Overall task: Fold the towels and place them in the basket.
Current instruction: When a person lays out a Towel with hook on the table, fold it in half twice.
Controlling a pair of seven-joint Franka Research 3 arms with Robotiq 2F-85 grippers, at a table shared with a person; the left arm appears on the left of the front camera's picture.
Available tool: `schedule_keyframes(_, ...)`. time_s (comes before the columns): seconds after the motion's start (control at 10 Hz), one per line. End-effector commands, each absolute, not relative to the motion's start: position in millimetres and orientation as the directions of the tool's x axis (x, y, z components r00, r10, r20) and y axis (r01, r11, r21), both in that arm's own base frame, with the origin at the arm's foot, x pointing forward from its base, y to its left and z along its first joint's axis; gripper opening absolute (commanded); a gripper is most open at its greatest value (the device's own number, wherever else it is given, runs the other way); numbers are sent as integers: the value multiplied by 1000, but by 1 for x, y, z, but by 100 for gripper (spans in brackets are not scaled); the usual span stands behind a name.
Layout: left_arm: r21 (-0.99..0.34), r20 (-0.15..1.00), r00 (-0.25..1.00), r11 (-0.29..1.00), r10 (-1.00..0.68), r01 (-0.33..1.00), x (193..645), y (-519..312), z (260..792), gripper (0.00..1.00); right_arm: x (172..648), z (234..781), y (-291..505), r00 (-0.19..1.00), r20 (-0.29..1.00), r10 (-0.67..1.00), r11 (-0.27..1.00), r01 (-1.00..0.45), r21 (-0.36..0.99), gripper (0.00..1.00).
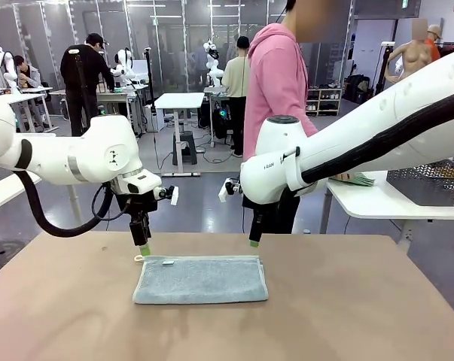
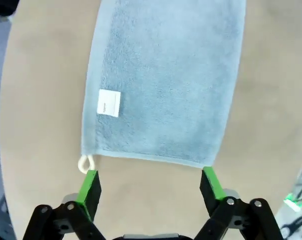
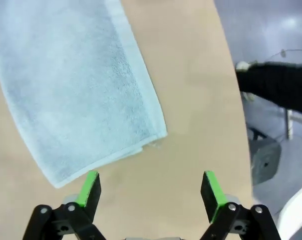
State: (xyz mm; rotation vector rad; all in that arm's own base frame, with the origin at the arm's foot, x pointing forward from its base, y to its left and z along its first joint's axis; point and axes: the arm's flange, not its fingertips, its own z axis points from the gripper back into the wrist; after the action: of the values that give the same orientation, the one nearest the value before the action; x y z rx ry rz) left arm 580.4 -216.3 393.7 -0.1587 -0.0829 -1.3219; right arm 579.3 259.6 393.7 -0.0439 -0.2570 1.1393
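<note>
Folded towel (image 1: 200,279) lies flat mid-tabletop (image 1: 362,301); both pincers empty.
Left pincer (image 2: 149,175) and right pincer (image 3: 149,177) gape wide just off its far corners. Risk: a pinch catching only the top layer, or perhaps snagging the loop (image 2: 85,163), would spill the fold on lifting.

Bright, even overhead light — soft shadows, sharp focus.
</note>
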Motion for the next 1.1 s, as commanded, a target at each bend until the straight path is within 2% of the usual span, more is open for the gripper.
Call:
schedule_keyframes(0.0,-81,212,468,461,-858,884,525,-204,416,100,539,407,253,641,177,746,665,-725,-180,100)
schedule_keyframes(0.2,-102,259,633,631,-730,769,478,-184,432,100,518,409,251,749,160,643,765,-618,-182,100)
schedule_keyframes(0.5,-104,310,701,711,-642,696,423,-164,435,100,500,392,245,809,196,553,833,-542,-114,100)
schedule_keyframes(0.6,-89,321,680,694,-660,715,417,-164,429,100,501,390,241,803,231,549,834,-544,-91,100)
schedule_keyframes(0.7,-130,279,693,689,-665,713,444,-164,442,100,506,398,242,794,168,584,812,-569,-132,100)
schedule_keyframes(1.0,-130,279,693,689,-665,713,444,-164,442,100,506,398,242,794,168,584,812,-569,-132,100)
